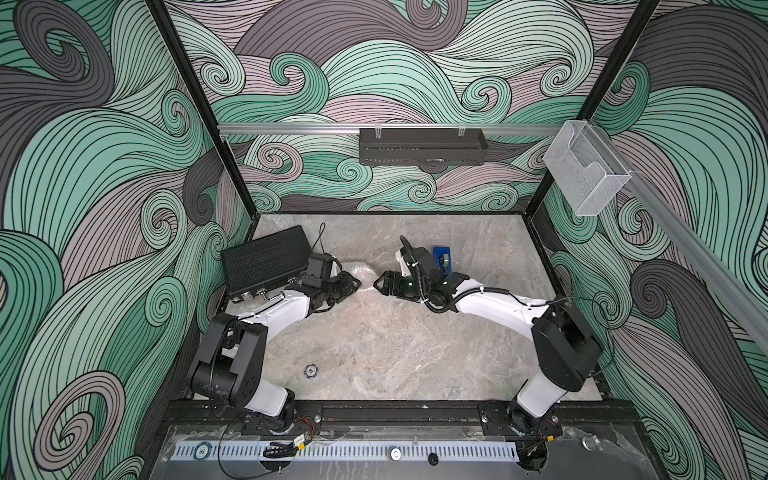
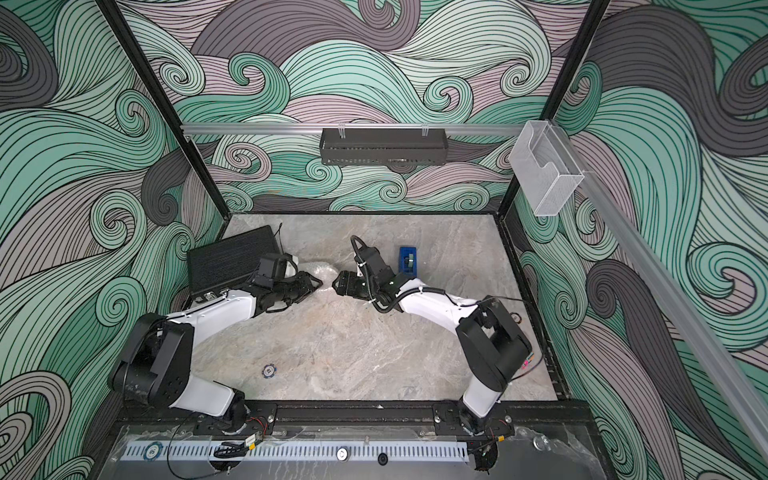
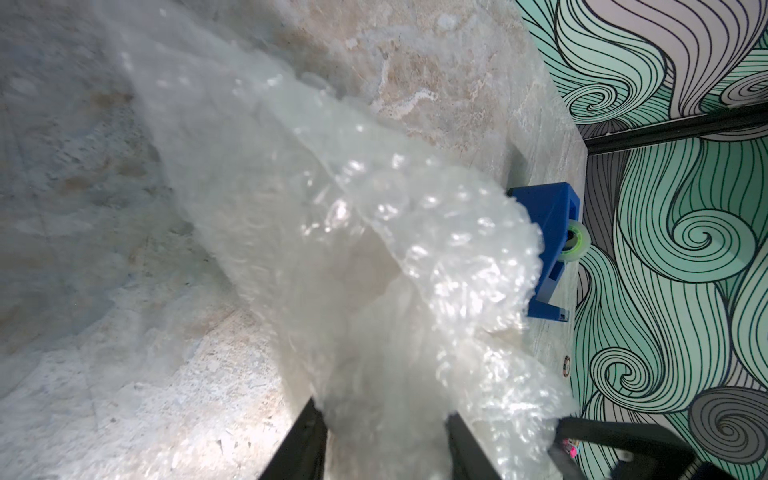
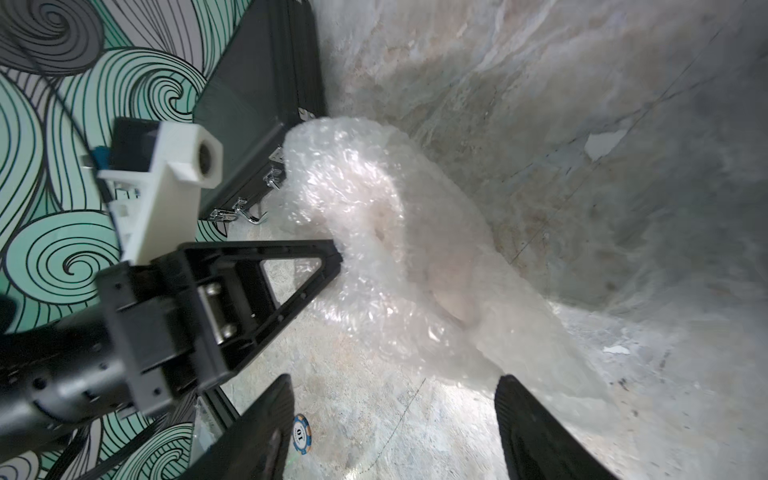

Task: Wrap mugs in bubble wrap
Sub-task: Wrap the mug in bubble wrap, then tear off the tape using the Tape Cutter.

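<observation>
- Wavy green and grey swirls cover the walls [image 1: 104, 166], and the table [image 1: 374, 353] looks like grey stone.
- One bumpy, shiny bubble wrap [image 1: 365, 276] lies bunched up mid-table, between two grippers.
- One pale pink mug [image 4: 384, 232] sits inside it. This round shape shows only in the wrist views.
- The left gripper [image 3: 386, 436] is squeezed on the bubble wrap.
- The right gripper [image 4: 395, 415] has its fingers wide apart.
- Nearby are one blue tape holder [image 1: 441, 255] and one ribbed black case [image 1: 266, 259].
</observation>
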